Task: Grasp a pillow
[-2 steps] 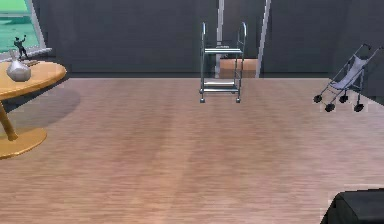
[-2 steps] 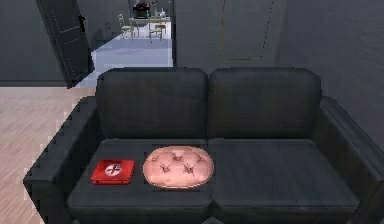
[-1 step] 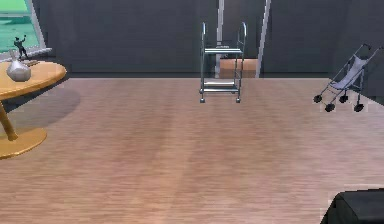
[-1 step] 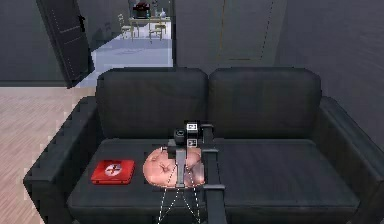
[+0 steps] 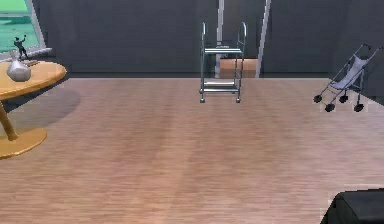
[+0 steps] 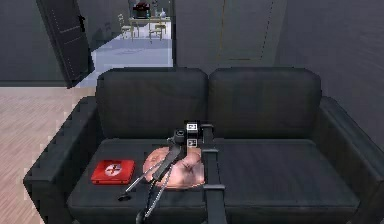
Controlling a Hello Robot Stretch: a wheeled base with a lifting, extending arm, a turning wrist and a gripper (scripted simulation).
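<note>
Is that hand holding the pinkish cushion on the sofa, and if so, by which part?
It cannot be told: the hand shows in front of the pinkish pillow, which rests on the sofa seat.

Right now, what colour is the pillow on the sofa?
Pinkish tan; the pillow shows best in the arm side view.

Wood plank floor, dark grey walls, metal rack at the far wall, stroller far right, 1 black sofa near an open door.
</note>
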